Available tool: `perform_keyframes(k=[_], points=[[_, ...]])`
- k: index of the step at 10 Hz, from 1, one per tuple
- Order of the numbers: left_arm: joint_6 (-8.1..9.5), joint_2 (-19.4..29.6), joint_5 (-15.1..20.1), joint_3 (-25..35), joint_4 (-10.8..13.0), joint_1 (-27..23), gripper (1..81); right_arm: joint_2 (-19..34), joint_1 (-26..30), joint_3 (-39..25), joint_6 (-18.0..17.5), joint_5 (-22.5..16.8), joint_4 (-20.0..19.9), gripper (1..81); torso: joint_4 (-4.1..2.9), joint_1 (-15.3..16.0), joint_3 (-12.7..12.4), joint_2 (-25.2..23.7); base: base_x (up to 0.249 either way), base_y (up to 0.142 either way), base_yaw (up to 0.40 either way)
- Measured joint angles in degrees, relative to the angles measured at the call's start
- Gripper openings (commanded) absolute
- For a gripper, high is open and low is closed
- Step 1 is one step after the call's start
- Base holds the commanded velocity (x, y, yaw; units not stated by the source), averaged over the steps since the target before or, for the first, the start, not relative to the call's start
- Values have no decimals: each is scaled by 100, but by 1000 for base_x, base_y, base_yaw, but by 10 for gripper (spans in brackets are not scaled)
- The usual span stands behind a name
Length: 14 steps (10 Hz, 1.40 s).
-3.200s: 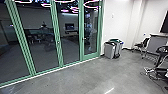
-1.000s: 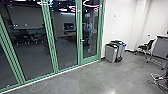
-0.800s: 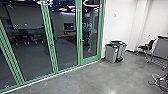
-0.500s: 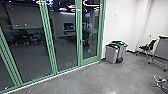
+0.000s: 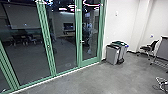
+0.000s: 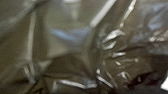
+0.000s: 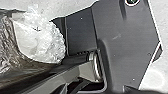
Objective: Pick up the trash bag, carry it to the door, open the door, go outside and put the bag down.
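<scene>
Crinkled, shiny, see-through plastic of the trash bag (image 6: pixel 72 45) lies right up against the camera in the left wrist view. In the right wrist view the bag (image 7: pixel 7 47) shows dark and glossy beside the robot's base, with a whitish, crumpled bulge (image 7: pixel 40 37) at its end. Ahead in the head view stands a green-framed glass door (image 5: pixel 90 32), closed, with a small handle (image 5: pixel 81 41) on its left edge. The state of either gripper cannot be made out.
Grey bins (image 5: pixel 113 53) stand by the white wall just right of the door. Farther right are a black chair (image 5: pixel 150 48), a grey panel on a wheeled frame (image 5: pixel 162 51) and a pale metal base (image 5: pixel 161 83) on the floor. Glass panels (image 5: pixel 22 55) run along the left.
The head camera's whole picture has shifted as the robot drove and turned, and the bins and door stand closer than in the earliest picture. The door stays closed.
</scene>
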<state>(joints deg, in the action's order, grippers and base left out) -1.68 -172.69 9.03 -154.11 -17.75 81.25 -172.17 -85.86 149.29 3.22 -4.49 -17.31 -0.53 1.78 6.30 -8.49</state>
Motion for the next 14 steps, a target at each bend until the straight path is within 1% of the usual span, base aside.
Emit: perform_keyframes(k=[10,14], points=[[1,-2,-5,-5,0,-13,10,15,0,0,0,11,0,811,0,2,0,0,173,-65,0],[0,-13,2,4,0,-11,10,15,-6,16,0,9,0,811,0,0,0,-2,173,0,0]])
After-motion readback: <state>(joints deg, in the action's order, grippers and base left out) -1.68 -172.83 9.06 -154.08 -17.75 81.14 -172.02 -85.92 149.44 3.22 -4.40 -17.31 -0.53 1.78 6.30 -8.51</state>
